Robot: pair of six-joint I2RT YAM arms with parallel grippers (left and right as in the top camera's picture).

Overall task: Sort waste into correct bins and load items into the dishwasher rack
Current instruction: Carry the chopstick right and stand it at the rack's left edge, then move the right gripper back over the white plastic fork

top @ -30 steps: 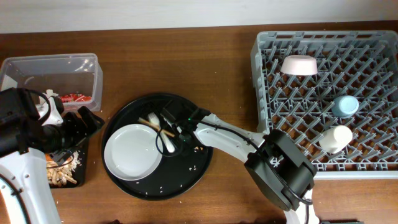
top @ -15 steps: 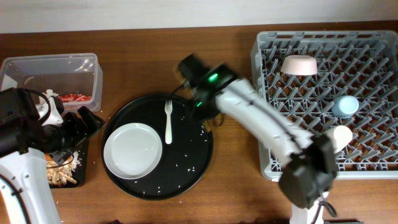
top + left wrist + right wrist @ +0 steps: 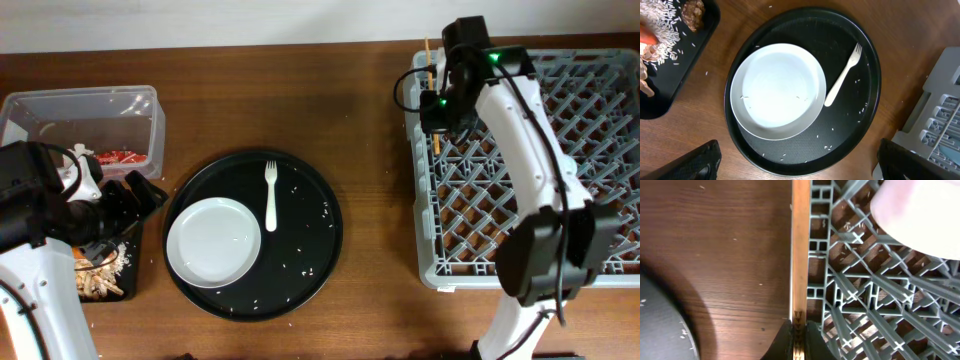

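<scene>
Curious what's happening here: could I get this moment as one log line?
right gripper: shut on chopsticks at rim of dishwasher rack | left gripper: open | plate, fork: on round tray

the white round plate (image 3: 213, 241) lies flat in the left half of the round black tray (image 3: 310, 260). the white plastic fork (image 3: 270, 195) lies just beside it, tines pointing to the far side. the thin wooden chopsticks (image 3: 801, 255) are pinched at one end in the right pincer (image 3: 799, 335) and run along the left wall of the grey dishwasher rack (image 3: 615, 150). a pinkish-white bowl (image 3: 920, 215) sits in the rack nearby. the red wrapper (image 3: 118, 157) lies in the clear tub (image 3: 80, 120). rice (image 3: 662, 25) with brown scraps lies in the shallow black tray (image 3: 670, 80).
</scene>
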